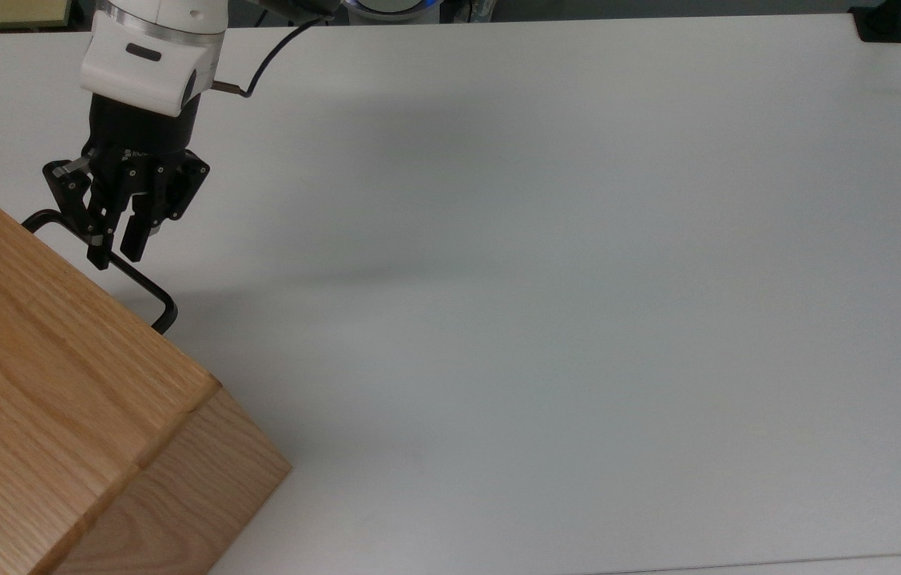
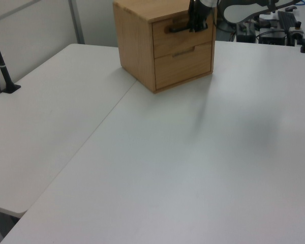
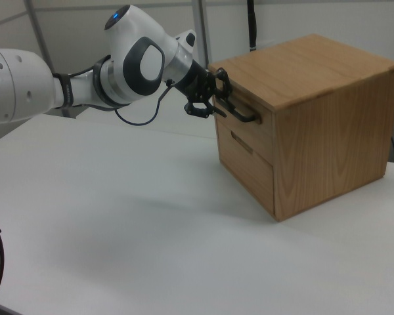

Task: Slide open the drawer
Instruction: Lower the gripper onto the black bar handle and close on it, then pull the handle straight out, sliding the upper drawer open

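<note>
1. Position: the drawer point(image 2: 183, 36) is the upper of two in the cabinet point(image 3: 328, 125), which stands on the table point(image 1: 546, 263). Its front lies flush with the cabinet face, so it is not yet open.
2. Grasp: the gripper point(image 1: 116, 249) is at the handle point(image 1: 139, 281), near its middle. The fingers point(image 1: 133, 233) are drawn close together about the bar, which passes between them. They are still closing on it; contact on both pads cannot be confirmed.
3. Confirm a firm grip before pulling. The thin round bar is likely to slip in a loose hold.
4. Pull straight out, square to the drawer front, level with the table.
5. The grasp is about centred. Pull slowly and steadily, or the drawer may skew and bind on its rails.
6. Watch the cabinet. It may slide instead of the drawer.
</note>
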### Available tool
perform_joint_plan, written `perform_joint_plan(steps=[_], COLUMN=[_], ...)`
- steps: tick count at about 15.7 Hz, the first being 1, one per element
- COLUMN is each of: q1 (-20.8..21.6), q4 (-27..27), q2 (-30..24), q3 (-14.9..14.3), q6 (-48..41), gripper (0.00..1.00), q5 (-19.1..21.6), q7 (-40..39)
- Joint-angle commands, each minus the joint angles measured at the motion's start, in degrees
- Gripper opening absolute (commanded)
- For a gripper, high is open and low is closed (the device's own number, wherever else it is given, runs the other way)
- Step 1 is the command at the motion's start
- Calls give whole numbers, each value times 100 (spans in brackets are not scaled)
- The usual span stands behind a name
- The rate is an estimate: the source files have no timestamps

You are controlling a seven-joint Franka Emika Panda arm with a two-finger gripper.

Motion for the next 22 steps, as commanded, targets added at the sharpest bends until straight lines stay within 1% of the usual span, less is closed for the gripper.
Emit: perform_joint_plan(steps=[1, 3, 4, 9, 11, 13, 15, 17, 19, 22], q1=[65, 74, 83, 109, 144, 284, 451, 627, 776, 1005], q4=[-118, -118, -127, -329, -688, -1048, -1348, -1489, -1638, -1849], q2=[-75, -84, -101, -250, -504, -829, -1146, -1418, -1717, -2095], q3=[-45, -36, -36, -36, -10, -1, -1, -1, -1, 8], q6=[115, 106, 97, 54, 45, 27, -217, -595, -991, -1536], gripper=[20, 14, 12, 10, 10, 10, 10, 10, 10, 10], q5=[-84, -75, -67, -5, 4, 30, 39, 126, 337, 426], q7=[-87, -79, -61, -78, -96, -96, -70, -96, -131, -210])
